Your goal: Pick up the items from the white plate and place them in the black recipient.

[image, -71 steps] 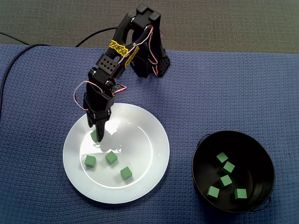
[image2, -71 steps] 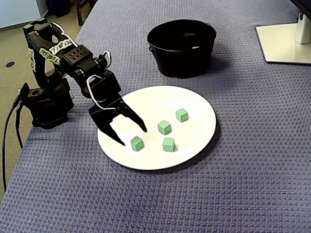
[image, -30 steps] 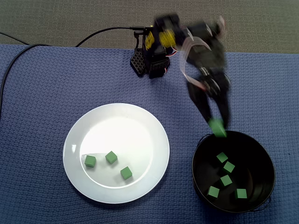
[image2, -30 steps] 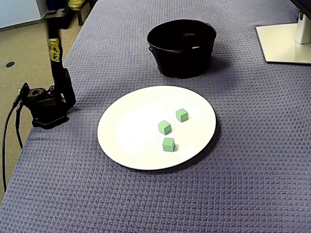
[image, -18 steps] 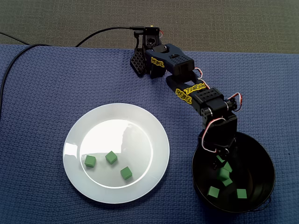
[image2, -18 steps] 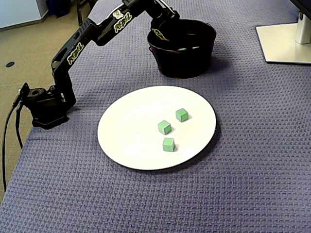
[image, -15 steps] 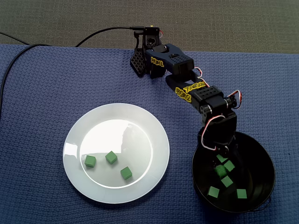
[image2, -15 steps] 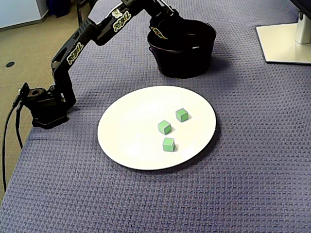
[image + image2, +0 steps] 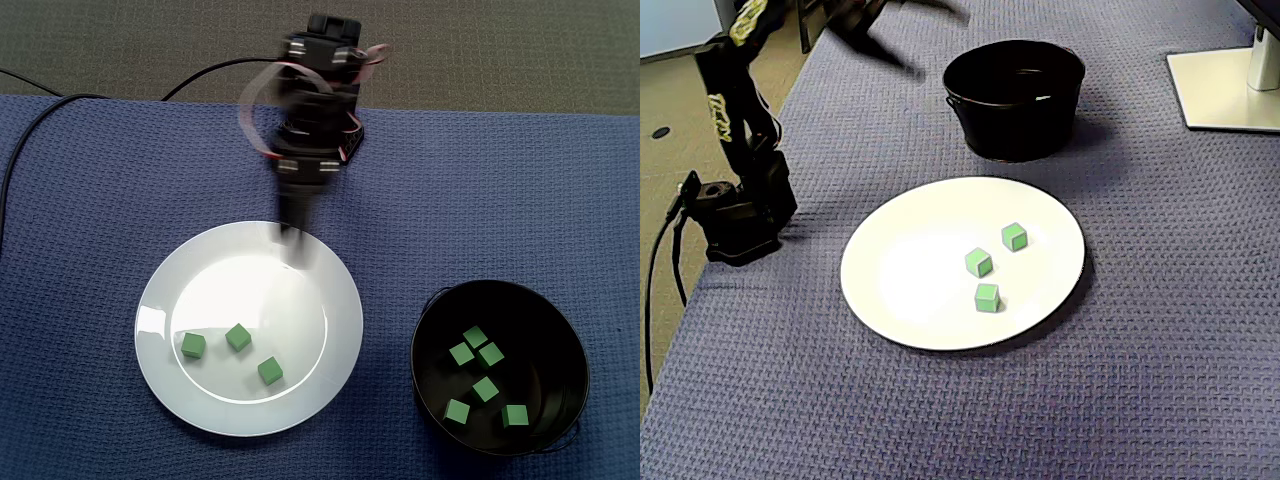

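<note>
Green cubes (image 9: 238, 337), three on the white plate (image 9: 330, 290), sit just beyond the blurred gripper (image 9: 296, 254), its jaw spacing unreadable. A hasty descent could scatter them, far from the black recipient (image 9: 560, 330).

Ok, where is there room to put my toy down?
The white plate is bare above its three green cubes, though the blurred hand hangs over its top edge. The blue cloth between plate and black bucket is free. Inside the bucket is crowded.
</note>
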Tool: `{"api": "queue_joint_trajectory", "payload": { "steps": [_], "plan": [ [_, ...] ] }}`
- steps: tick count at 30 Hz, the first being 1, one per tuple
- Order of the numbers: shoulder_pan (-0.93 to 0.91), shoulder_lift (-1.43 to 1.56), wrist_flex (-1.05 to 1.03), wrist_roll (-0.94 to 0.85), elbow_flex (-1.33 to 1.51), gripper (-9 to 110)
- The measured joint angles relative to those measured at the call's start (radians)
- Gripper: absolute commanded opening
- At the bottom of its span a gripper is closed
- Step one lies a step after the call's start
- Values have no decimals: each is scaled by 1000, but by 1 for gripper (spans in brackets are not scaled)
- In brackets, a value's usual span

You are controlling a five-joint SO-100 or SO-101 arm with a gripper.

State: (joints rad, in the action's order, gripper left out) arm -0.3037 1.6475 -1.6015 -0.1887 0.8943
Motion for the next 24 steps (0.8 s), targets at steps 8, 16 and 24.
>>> {"api": "queue_joint_trajectory", "payload": {
  "steps": [8,16,24],
  "plan": [
    [-236,35,215,247,512,26],
    [-204,-64,388,434,623,24],
    [-153,-298,459,532,535,24]
  ]
}}
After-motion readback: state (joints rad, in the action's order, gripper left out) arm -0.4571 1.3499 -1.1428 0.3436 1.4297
